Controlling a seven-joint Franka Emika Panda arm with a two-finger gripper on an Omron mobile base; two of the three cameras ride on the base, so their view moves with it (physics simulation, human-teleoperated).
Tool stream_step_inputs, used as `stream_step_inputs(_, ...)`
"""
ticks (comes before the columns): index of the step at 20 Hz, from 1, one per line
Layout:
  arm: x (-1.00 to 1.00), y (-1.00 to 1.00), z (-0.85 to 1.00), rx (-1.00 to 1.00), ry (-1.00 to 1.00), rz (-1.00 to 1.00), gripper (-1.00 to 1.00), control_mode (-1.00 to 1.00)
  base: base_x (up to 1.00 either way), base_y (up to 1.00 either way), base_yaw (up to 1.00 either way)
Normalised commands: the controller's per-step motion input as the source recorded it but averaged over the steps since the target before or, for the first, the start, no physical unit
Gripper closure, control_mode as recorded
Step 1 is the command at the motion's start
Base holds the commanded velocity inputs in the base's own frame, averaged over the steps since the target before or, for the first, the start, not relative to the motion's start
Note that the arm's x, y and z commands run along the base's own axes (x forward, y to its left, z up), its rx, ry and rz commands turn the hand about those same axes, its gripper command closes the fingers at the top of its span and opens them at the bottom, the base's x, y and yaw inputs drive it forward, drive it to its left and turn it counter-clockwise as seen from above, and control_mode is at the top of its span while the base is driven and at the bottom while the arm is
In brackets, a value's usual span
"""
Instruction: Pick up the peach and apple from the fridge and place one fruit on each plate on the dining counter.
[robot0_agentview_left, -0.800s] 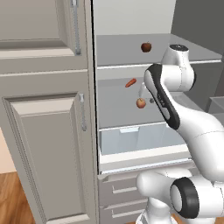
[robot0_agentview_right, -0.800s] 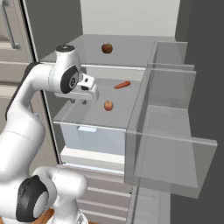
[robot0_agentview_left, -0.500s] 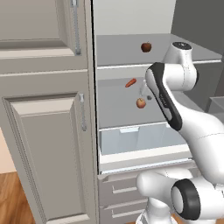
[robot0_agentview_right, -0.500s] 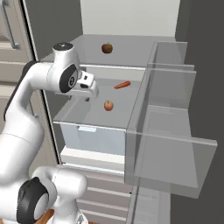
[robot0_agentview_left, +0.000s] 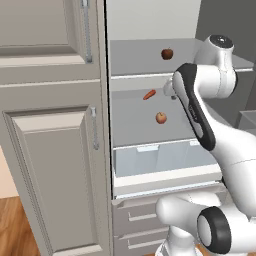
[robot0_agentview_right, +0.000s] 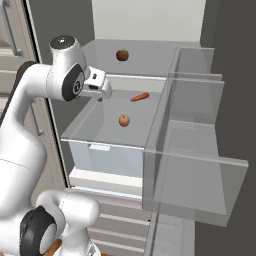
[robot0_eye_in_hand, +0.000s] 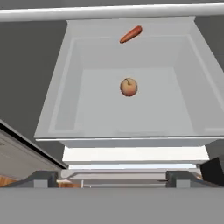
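Observation:
The fridge (robot0_agentview_left: 131, 107) stands open. On its middle shelf lies the orange-pink peach (robot0_agentview_left: 161, 117) (robot0_agentview_right: 124, 120) (robot0_eye_in_hand: 128, 87). One shelf higher, further back, sits the dark red apple (robot0_agentview_left: 167, 53) (robot0_agentview_right: 122, 54). My gripper (robot0_agentview_right: 101, 95) (robot0_eye_in_hand: 113, 181) hovers in front of the middle shelf, above and to the near left of the peach, apart from it. Its jaws are open and hold nothing. In the left base view my own forearm mostly covers the gripper (robot0_agentview_left: 170, 90). The plates and the dining counter are out of view.
An orange-red carrot-like item (robot0_agentview_left: 149, 94) (robot0_agentview_right: 139, 97) (robot0_eye_in_hand: 131, 34) lies behind the peach on the same shelf. A translucent bluish drawer (robot0_agentview_left: 160, 160) sits below. The fridge door's clear bins (robot0_agentview_right: 195, 150) jut out on the right, and beige cabinets (robot0_agentview_left: 50, 150) stand to the left.
My hand has risen a little in front of the middle shelf, and the upper arm has swung up and to the right. The fruits have not moved.

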Motion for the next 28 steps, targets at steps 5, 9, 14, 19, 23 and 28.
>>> stream_step_inputs(5, 0.00, -0.31, 0.52, 0.00, -0.07, -0.07, -1.00, -1.00, 0.00, 0.00, 0.00)
stream_step_inputs(9, 0.00, -0.26, 0.59, 0.00, -0.09, -0.04, -1.00, -1.00, 0.00, 0.00, 0.00)
stream_step_inputs(14, 0.04, -0.19, 0.54, 0.00, -0.11, -0.01, -1.00, -1.00, 0.00, 0.00, 0.00)
stream_step_inputs(19, 0.31, 0.00, 0.25, 0.01, -0.07, 0.00, -1.00, -1.00, 0.00, 0.00, 0.00)
stream_step_inputs(23, 0.43, 0.00, 0.11, 0.00, 0.00, 0.00, -1.00, -1.00, 0.00, 0.00, 0.00)
stream_step_inputs(28, 0.42, 0.00, 0.04, 0.00, 0.00, 0.00, -1.00, -1.00, 0.00, 0.00, 0.00)
